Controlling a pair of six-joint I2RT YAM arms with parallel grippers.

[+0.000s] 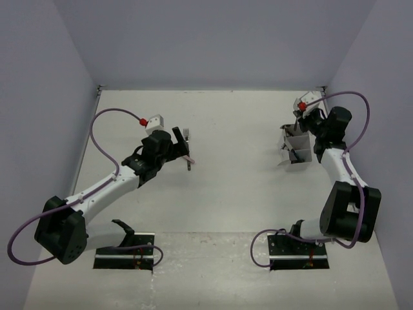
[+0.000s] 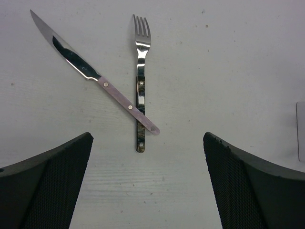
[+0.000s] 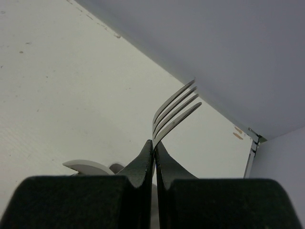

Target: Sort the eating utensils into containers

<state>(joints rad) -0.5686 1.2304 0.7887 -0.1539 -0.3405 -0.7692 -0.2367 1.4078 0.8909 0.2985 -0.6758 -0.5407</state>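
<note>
A fork with a dark handle (image 2: 140, 86) lies on the table with a pink-handled knife (image 2: 95, 74) crossed over it; both show in the top view (image 1: 187, 150). My left gripper (image 2: 147, 181) is open, hovering just short of the two handle ends. My right gripper (image 3: 154, 148) is shut on a metal fork (image 3: 175, 112), tines sticking out past the fingertips. In the top view it (image 1: 303, 123) is over the white-grey containers (image 1: 295, 147) at the right.
The walls of the enclosure stand close behind the containers. A curved pale utensil end (image 3: 88, 165) shows left of the right fingertips. A thin pale edge (image 2: 300, 131) shows at the right of the left wrist view.
</note>
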